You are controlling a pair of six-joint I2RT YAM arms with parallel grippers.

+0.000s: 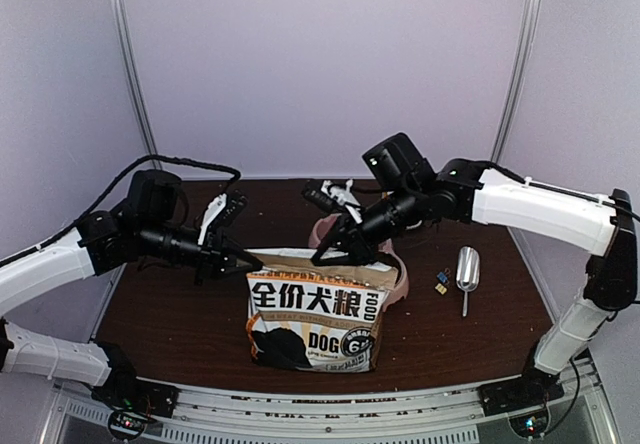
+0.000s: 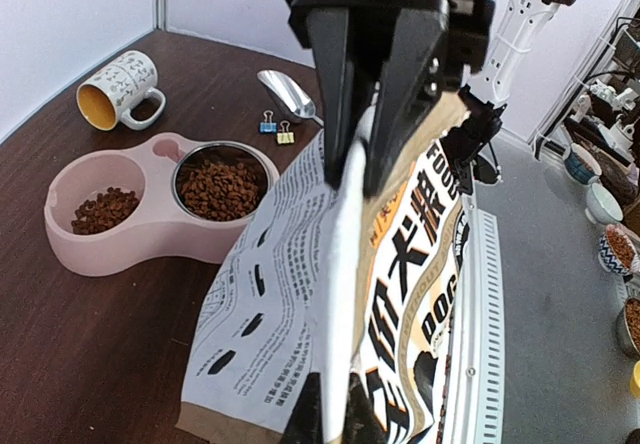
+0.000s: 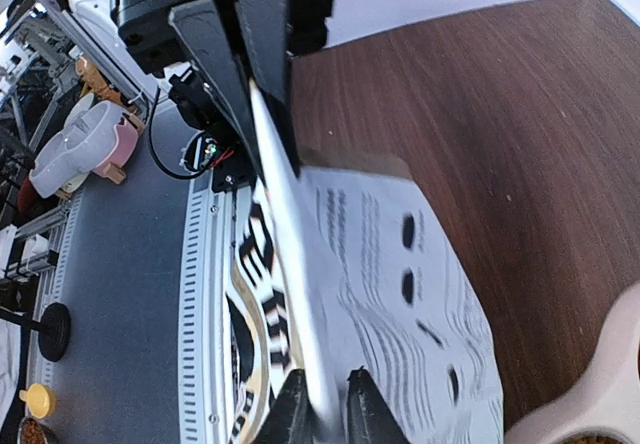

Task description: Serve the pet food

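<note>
The printed "DOG" bag (image 1: 316,314) stands upright at the table's front centre. My left gripper (image 1: 250,261) is shut on the left end of its flattened top edge, and its fingertips (image 2: 330,419) pinch the white seam. My right gripper (image 1: 320,260) is not yet shut on the same top edge further right, with its fingertips (image 3: 325,409) on either side of the seam. Behind the bag (image 2: 290,294) lies the pink double bowl (image 2: 150,234). Pet food (image 2: 222,186) fills its steel cup, and a smaller heap of pet food (image 2: 105,209) lies in the other well.
A metal scoop (image 1: 467,269) and two small binder clips (image 1: 441,282) lie right of the bag. A white mug with a yellow inside (image 2: 118,89) lies on its side beyond the bowl. The table's front rail (image 2: 485,294) runs just beside the bag.
</note>
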